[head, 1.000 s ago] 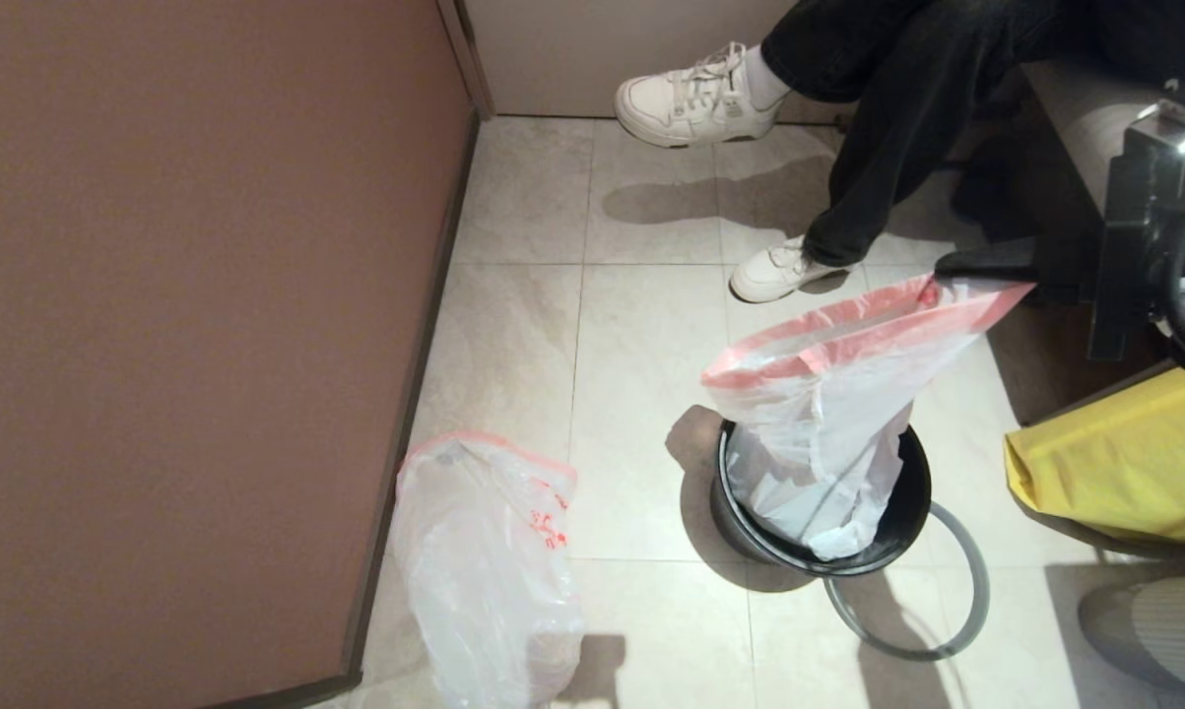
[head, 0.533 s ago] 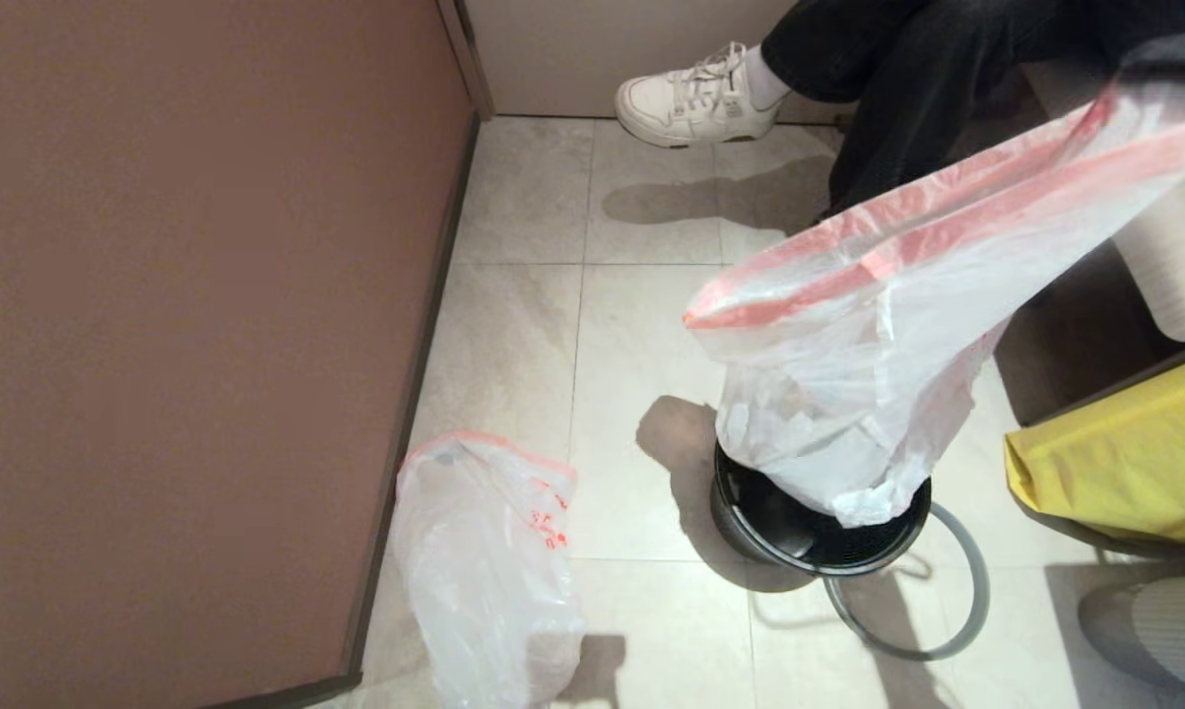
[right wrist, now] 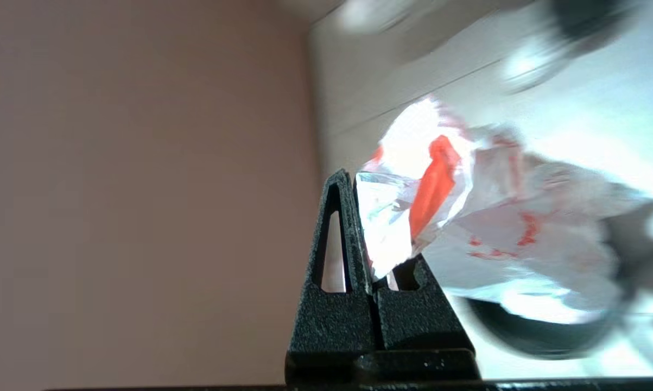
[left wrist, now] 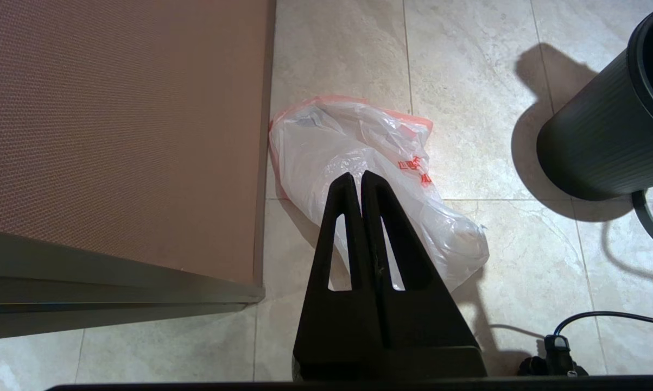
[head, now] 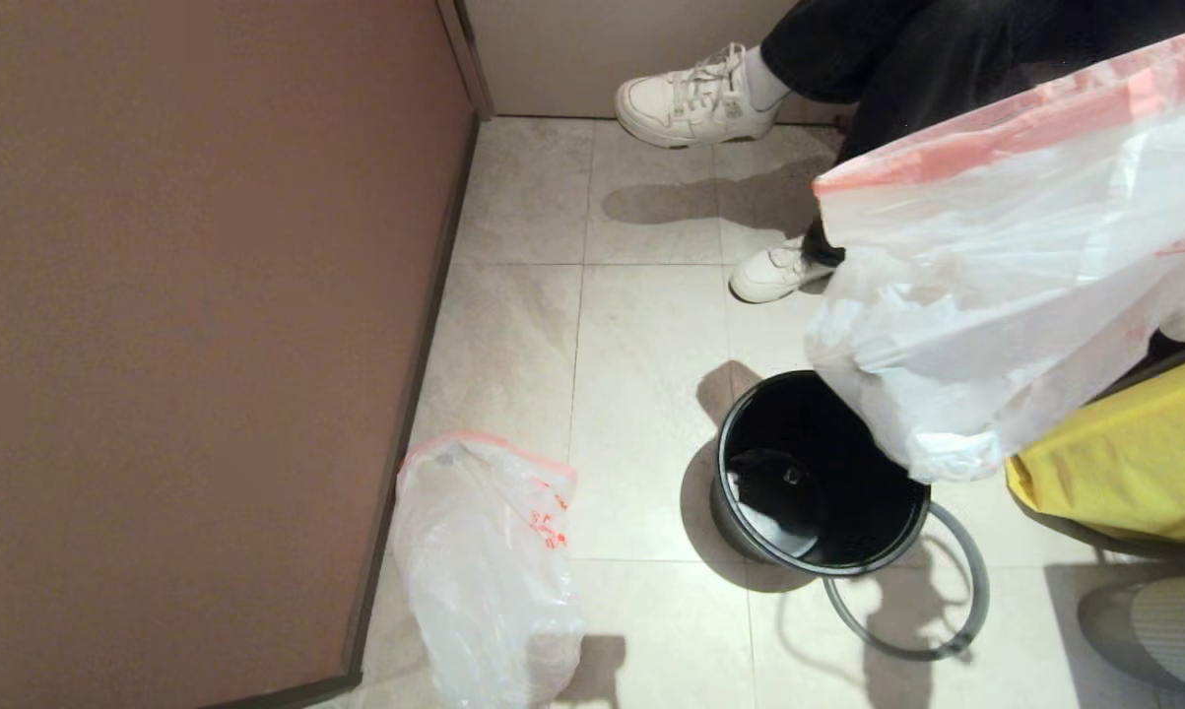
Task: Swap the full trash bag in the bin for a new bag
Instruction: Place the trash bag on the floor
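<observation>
The full trash bag (head: 996,295) hangs in the air at the right, above and beside the bin, with white trash shapes showing through the film. My right gripper (right wrist: 356,179) is shut on the bag's (right wrist: 500,233) pink-red top edge; the head view does not show this gripper. The bin (head: 848,532), a round black tub, stands on the tiles with its dark inside showing. Its grey hoop (head: 976,591) lies on the floor against it. The new bag (head: 484,571) lies crumpled on the floor by the brown wall. My left gripper (left wrist: 357,176) hovers shut and empty above the new bag (left wrist: 326,141).
A seated person's white shoes (head: 695,94) (head: 774,271) and dark trouser legs are beyond the bin. A brown wall panel (head: 188,295) fills the left. A yellow bag (head: 1124,463) sits at the right. A black cable (left wrist: 603,317) lies on the tiles near the bin (left wrist: 603,146).
The full trash bag has risen out of the bin and swung up and to the right. The bin's dark inside now shows. The new bag and the left arm have not moved.
</observation>
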### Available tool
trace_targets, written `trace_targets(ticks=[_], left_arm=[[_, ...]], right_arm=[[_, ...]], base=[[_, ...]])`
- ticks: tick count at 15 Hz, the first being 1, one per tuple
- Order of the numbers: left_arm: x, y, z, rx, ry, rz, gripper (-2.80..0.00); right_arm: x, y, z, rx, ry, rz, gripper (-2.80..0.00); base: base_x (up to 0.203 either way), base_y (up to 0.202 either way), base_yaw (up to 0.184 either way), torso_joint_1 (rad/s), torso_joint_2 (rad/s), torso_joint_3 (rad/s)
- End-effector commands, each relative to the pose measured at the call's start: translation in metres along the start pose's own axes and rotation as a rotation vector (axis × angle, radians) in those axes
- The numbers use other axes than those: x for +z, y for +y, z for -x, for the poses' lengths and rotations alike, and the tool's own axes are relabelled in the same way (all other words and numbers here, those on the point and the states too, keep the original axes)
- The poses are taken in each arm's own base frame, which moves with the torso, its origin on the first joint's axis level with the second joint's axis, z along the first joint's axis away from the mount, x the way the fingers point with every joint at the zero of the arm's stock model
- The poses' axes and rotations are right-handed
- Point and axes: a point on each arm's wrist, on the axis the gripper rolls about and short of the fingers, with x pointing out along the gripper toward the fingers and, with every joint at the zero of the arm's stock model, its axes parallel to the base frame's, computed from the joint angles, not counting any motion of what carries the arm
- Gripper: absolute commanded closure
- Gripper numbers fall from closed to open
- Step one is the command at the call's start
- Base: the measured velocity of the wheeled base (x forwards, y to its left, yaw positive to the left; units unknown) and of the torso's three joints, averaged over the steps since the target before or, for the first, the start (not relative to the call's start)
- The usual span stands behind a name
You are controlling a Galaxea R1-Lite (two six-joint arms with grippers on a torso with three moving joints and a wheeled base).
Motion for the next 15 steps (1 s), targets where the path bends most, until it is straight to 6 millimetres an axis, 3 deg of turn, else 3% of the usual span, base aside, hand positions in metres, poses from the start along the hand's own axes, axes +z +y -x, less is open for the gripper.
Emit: trace_targets(ticks=[1,4,7,10,15], left_arm=[[0.0,0.0,0.0,0.001,0.001,0.0,0.0],[0.0,0.0,0.0,0.0,0.001,0.0,0.0],[0.0,0.0,0.0,0.0,0.001,0.0,0.0],[0.0,0.0,0.0,0.0,0.001,0.0,0.0],[0.0,0.0,0.0,0.001,0.001,0.0,0.0]], right_arm=[[0.004,-0.01,0.01,-0.176,-0.072,0.072,0.0],[0.017,-0.051,0.001,-0.389,-0.081,0.103,0.0],[0.028,-0.089,-0.015,-0.446,-0.031,0.104,0.0],[0.02,-0.136,-0.032,-0.478,0.094,0.085,0.0],[0.006,-0.235,-0.061,-0.534,0.268,0.054,0.0]], base=[[0.0,0.0,0.0,0.0,0.0,0.0],[0.0,0.0,0.0,0.0,0.0,0.0],[0.0,0.0,0.0,0.0,0.0,0.0],[0.0,0.0,0.0,0.0,0.0,0.0],[0.0,0.0,0.0,0.0,0.0,0.0]])
